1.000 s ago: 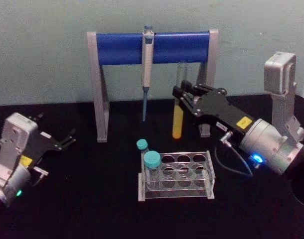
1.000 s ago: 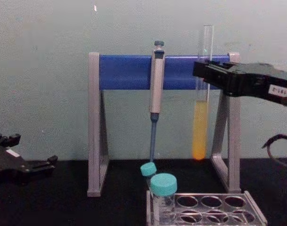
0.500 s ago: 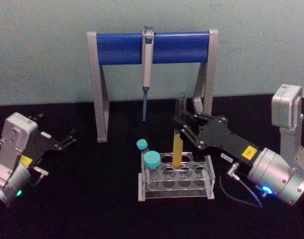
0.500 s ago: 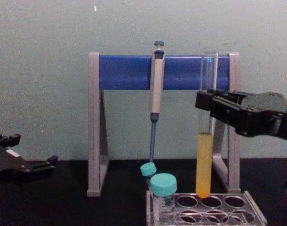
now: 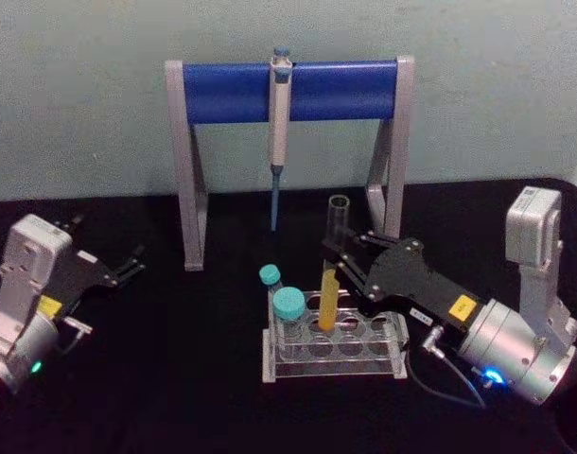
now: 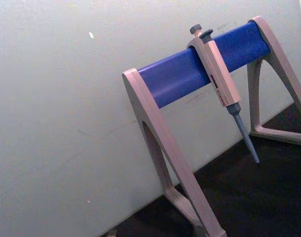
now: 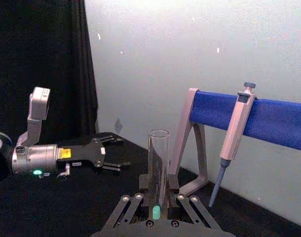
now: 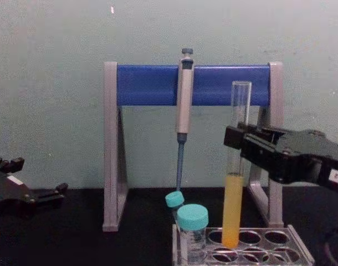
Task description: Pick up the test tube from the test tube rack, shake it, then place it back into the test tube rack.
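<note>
On the black table (image 5: 175,388), well to the robot's left of the test tube rack (image 5: 338,369), the left end effector (image 5: 132,262) is seen resting low, its fingers spread wide and nothing held between them. From the near right of the rack, the right arm is reached in over the rack's right end. The right end effector (image 5: 340,248) is closed narrowly on the test tube (image 5: 328,301), which is gripped on its clear glass above the level of the yellow-orange liquid.

The rack itself is placed in the middle of the table. A large teal-capped vial (image 5: 289,303) is stood in the rack's left column, and a smaller teal-capped vial (image 5: 270,274) is seen just behind it at the rack's far left corner.

The lower end of the test tube is held just above the rack, just to the right of the large vial. The tube is leaned slightly, with its open mouth tipped toward the robot's right and well above the rack. Its round bottom is not yet seated on the rack's floor.

Behind the rack, a grey-and-blue pipette stand (image 5: 236,92) is placed, and a pipette (image 5: 280,104) is hung from its blue bar, tip down, behind the rack's left end. A pale wall (image 5: 80,95) is seen beyond.
</note>
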Robot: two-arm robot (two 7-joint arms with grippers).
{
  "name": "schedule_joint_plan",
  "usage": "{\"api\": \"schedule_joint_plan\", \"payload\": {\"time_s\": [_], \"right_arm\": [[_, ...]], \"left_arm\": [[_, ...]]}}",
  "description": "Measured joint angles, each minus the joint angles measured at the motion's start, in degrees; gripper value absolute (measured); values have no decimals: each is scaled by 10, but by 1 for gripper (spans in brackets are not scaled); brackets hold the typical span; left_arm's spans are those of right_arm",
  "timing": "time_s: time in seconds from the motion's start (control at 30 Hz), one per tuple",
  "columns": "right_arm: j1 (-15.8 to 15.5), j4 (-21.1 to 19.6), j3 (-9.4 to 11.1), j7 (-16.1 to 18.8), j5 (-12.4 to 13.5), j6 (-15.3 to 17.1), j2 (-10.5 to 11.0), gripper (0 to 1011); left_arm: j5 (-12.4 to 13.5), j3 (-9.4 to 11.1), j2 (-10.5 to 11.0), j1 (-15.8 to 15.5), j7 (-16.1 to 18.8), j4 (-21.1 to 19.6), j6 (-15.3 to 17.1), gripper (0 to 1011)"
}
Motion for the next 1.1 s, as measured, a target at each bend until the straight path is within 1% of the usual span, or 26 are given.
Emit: {"api": "schedule_joint_plan", "payload": {"time_s": [0.13,0.5,1.1], "right_arm": [[4,12,-3,0,-2,-2,-7,217],[7,33,-7,-2,-6,-8,-18,217],[9,68,-15,-1,-29,-28,-34,217]], "left_arm": [[0,0,0,0,0,0,0,1001],[0,0,0,0,0,0,0,1001],[0,0,0,0,0,0,0,1001]]}}
